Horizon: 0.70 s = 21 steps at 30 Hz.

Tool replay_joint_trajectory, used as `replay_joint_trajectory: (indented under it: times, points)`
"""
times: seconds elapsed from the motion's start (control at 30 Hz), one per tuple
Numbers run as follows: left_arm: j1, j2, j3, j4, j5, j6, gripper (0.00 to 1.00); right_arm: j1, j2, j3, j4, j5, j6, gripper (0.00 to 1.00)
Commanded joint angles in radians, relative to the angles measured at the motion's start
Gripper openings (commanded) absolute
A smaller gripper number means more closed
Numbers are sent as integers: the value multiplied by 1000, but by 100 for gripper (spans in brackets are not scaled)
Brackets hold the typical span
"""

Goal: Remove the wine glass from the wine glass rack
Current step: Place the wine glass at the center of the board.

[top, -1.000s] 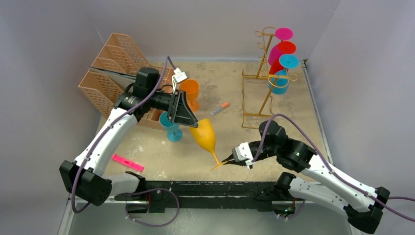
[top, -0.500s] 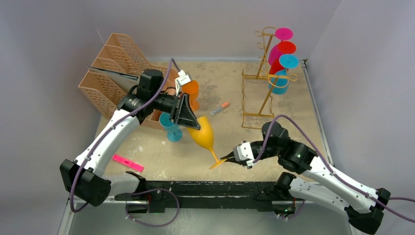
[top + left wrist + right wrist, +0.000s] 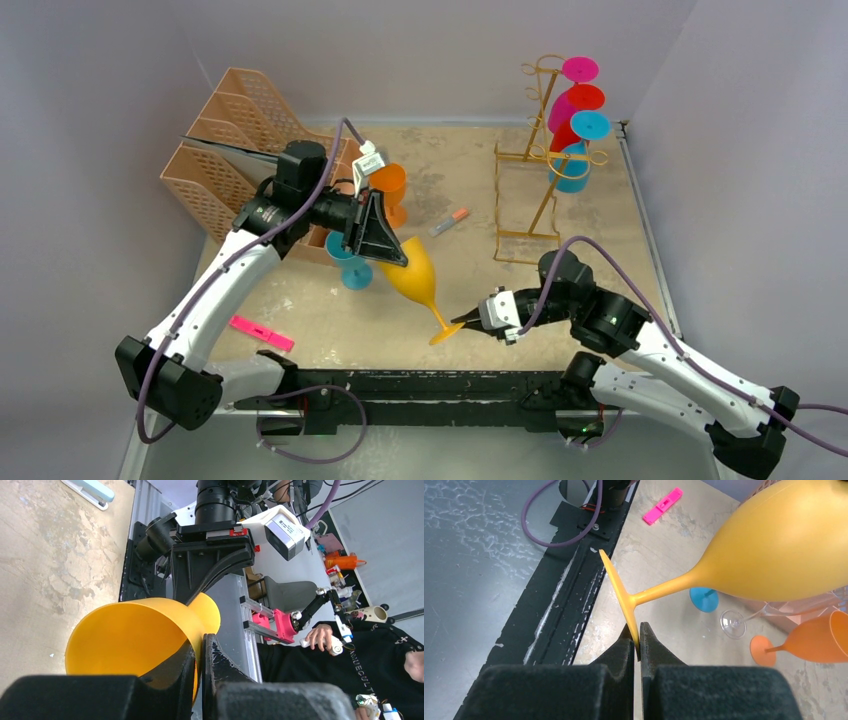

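Currently a yellow wine glass (image 3: pixel 418 272) hangs in the air over the near middle of the table (image 3: pixel 450 180), well apart from the gold wine glass rack (image 3: pixel 546 205) at the far right. Its long axis slants, with the bowl mouth toward the far left and the foot toward the near right. The left gripper (image 3: pixel 393 255) pinches the bowl's rim; the right gripper (image 3: pixel 463 322) pinches the foot's edge. The glass looks like light, stiff, smooth plastic and is probably slippery, so the stem seems a surer hold than either thin edge.
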Motion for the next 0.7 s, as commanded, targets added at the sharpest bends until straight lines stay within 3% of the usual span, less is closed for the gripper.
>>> replay_joint_trajectory:
  times: [0.0,0.53,0.67]
  points:
    - [-2,-33,-2,47,-2,-4,4,-2,10,-8,17,33,45,0]
    - [-2,-42,33,-6,-99,10,0,-2,-12,-17,17,82,93,11]
    - [-2,-47,32,22,-78,-1,0,-3,-20,-17,20,92,96,23]
